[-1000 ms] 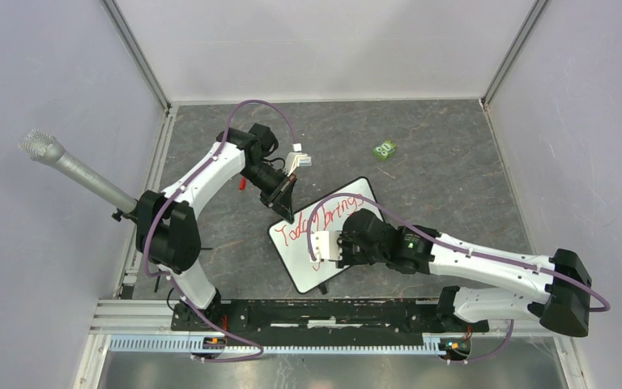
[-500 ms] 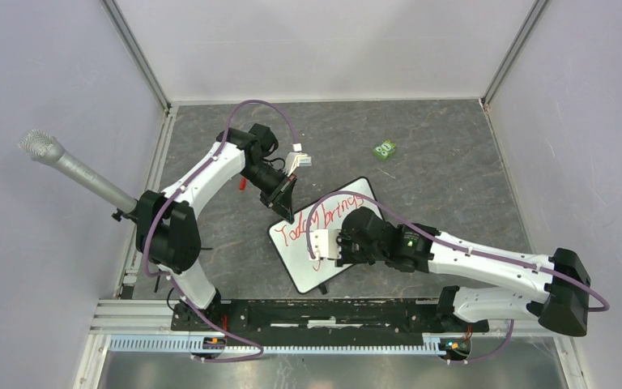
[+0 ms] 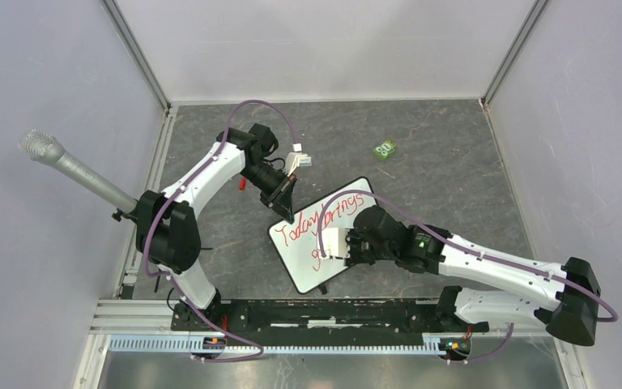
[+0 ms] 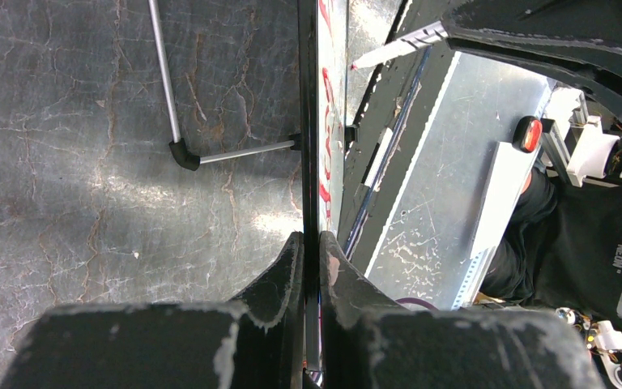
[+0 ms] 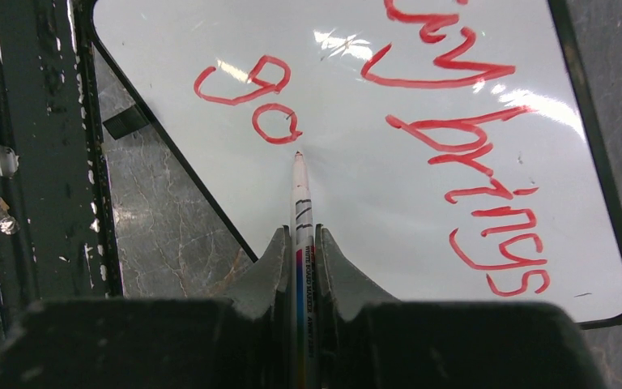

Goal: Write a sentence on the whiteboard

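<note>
The whiteboard (image 3: 302, 264) lies slanted on the grey floor between the arms. The sentence (image 3: 324, 220) in red reads "Today brings", with "go" started on a second line (image 5: 251, 97). My left gripper (image 3: 285, 207) is shut on the board's far-left edge, which shows edge-on between the jaws in the left wrist view (image 4: 311, 121). My right gripper (image 3: 330, 243) is shut on a white marker pen (image 5: 300, 203) over the board's near half. The pen's red tip (image 5: 298, 155) hovers over the white surface (image 5: 372, 203) just past the "o".
A small green object (image 3: 385, 149) lies at the back right. A grey microphone (image 3: 73, 168) juts in from the left wall. A small red piece (image 3: 243, 184) lies by the left arm. The black base rail (image 3: 324, 312) runs along the near edge. The board's wire stand (image 4: 210, 154) rests on the floor.
My right gripper has moved a little to the right across the board with the pen, uncovering red marks on the second line. The left arm and the board have not moved.
</note>
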### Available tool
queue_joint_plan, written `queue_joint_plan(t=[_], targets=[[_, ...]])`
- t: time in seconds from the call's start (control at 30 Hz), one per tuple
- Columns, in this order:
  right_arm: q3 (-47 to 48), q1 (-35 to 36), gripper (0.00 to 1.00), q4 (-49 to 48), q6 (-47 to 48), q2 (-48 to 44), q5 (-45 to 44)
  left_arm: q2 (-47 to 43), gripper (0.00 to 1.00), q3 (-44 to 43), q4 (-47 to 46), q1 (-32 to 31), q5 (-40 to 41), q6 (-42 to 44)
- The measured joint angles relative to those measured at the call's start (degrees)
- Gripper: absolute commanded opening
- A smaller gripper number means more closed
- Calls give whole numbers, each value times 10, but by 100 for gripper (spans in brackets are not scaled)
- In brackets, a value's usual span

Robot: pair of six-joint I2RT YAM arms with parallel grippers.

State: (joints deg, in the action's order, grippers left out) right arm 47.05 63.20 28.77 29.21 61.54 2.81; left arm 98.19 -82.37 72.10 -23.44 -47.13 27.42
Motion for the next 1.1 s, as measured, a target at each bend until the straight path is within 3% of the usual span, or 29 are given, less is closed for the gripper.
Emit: queue_joint_plan(t=[1.1], targets=[[5, -3, 0, -9, -9, 28, -19, 0, 2, 0, 0, 0, 0, 0]])
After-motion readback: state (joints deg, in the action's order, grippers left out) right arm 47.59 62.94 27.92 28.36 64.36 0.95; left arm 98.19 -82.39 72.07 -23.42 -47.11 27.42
